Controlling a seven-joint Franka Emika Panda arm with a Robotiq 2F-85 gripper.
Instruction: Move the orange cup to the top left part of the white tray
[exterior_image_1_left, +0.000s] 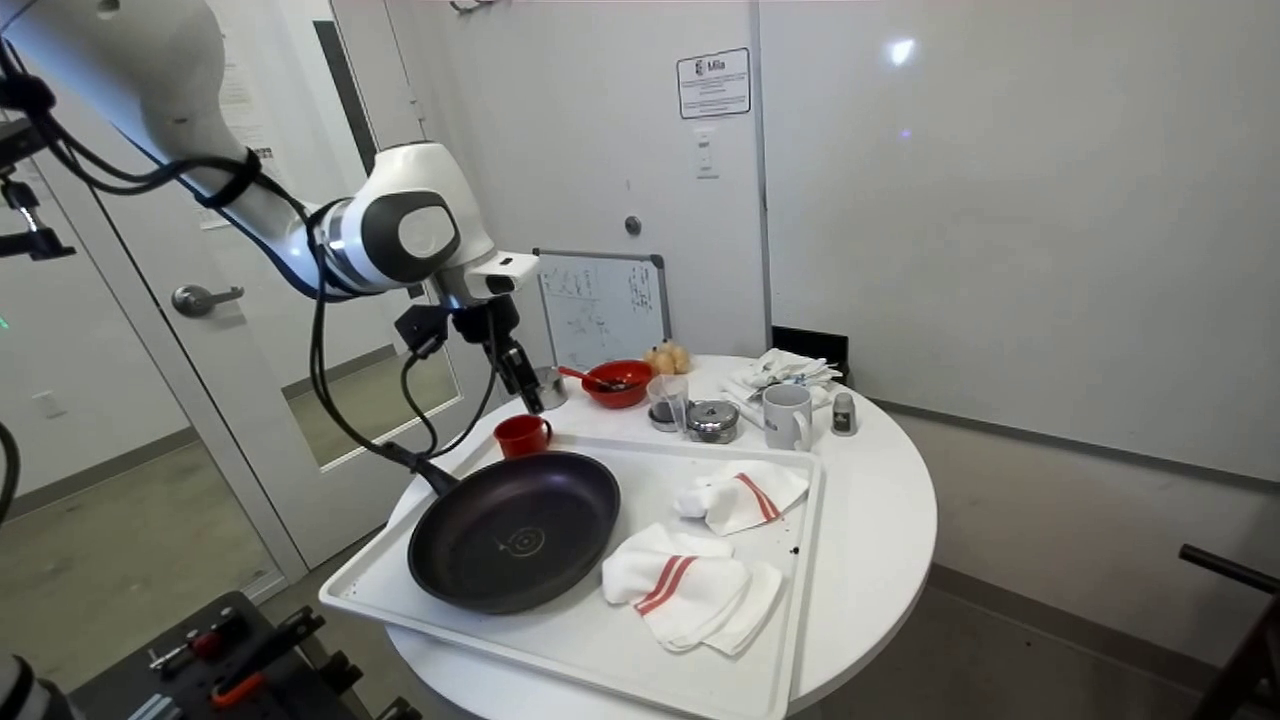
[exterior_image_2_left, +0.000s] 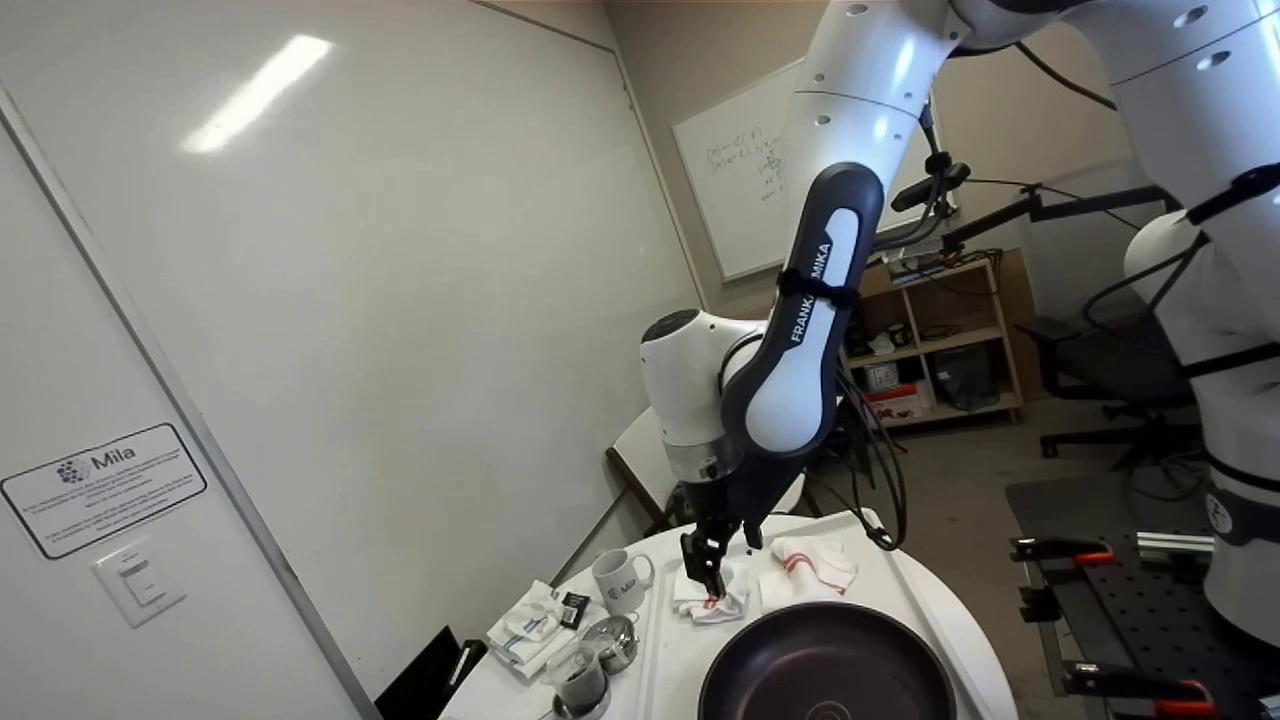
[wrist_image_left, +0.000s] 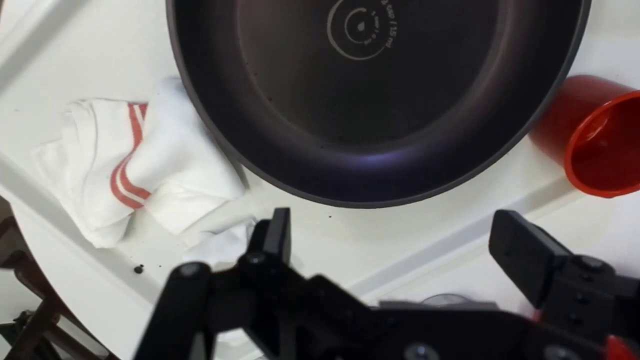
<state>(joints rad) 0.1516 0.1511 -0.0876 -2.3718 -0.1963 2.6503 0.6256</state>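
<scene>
- Table (exterior_image_1_left: 870, 510): round and white, low in an exterior view.
- White tray (exterior_image_1_left: 645, 475): flat on the table.
- Black pan (exterior_image_1_left: 515, 535): on the tray, top middle of the wrist view.
- Cloths (exterior_image_1_left: 700, 600): two, white with red stripes, on the tray, left half of the wrist view.
- Gripper (wrist_image_left: 392, 220): bottom of the wrist view, up in the air, its two fingers spread wide apart.
- Orange cup (wrist_image_left: 590, 137): right edge of the wrist view, beside the pan, close by the tray's rim.
</scene>
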